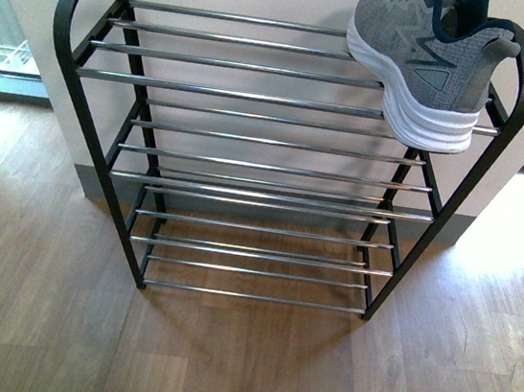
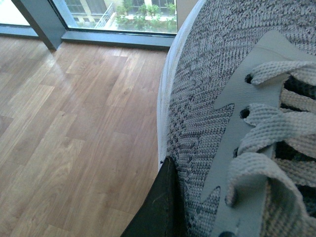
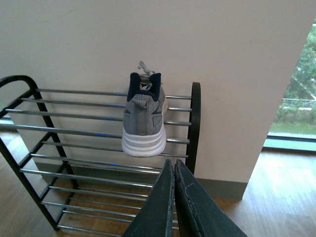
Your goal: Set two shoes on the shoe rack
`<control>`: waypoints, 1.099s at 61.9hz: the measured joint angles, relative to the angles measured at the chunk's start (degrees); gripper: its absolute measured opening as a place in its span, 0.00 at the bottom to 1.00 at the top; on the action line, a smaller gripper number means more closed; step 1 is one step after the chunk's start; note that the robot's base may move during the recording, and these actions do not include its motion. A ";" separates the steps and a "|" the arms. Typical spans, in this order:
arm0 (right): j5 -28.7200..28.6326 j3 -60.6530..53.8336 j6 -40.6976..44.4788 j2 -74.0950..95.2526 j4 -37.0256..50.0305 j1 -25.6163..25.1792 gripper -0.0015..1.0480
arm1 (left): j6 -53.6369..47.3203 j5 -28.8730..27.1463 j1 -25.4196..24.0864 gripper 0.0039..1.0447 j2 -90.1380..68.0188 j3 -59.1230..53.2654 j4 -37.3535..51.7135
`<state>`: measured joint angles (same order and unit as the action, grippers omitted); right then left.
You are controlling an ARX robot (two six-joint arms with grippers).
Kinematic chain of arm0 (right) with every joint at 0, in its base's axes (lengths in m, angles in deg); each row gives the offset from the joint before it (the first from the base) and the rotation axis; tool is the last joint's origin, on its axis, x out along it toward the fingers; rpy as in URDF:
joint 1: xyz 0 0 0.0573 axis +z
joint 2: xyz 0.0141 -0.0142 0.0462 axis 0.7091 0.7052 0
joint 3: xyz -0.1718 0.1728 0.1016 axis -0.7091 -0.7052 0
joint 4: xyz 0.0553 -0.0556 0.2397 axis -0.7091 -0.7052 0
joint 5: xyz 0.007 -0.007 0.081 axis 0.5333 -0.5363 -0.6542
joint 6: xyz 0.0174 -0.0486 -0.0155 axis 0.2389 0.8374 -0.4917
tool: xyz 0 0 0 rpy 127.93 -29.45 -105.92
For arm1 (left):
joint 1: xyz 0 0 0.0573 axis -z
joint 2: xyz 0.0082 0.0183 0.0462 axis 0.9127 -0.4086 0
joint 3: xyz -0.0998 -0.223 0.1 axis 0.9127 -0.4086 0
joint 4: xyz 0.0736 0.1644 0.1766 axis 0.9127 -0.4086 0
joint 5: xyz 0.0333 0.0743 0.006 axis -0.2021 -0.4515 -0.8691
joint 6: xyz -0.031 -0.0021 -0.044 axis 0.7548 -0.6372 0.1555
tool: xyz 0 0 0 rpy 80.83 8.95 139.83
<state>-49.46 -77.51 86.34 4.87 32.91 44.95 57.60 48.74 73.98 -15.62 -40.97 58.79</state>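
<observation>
One shoe (image 1: 423, 72) sits on the shoe rack's (image 1: 227, 93) top shelf at the right end, its heel overhanging, so a nudge could tip it off. Right fingers (image 3: 163, 202) are together and empty; left fingers (image 2: 160, 207) appear clamped on the second shoe (image 2: 222, 98).

The front view looks steeply down from near onto the black-framed chrome-rod shoe rack (image 1: 256, 97). The right wrist view faces the rack's right end from lower and further back. Both show the white-soled grey knit sneaker (image 1: 424, 68) at the top shelf's right end. The left wrist view sits against a second grey knit sneaker (image 2: 212, 98), facing the wooden plank floor (image 2: 74, 138).
</observation>
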 joint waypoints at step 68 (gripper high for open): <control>0.02 -2.14 0.00 -25.94 -23.26 0.00 0.02 | 0.00 -0.02 0.00 0.03 0.00 0.02 0.00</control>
<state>-49.44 -79.66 86.34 -21.07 9.65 44.95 57.60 48.72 73.98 -15.62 -40.95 58.79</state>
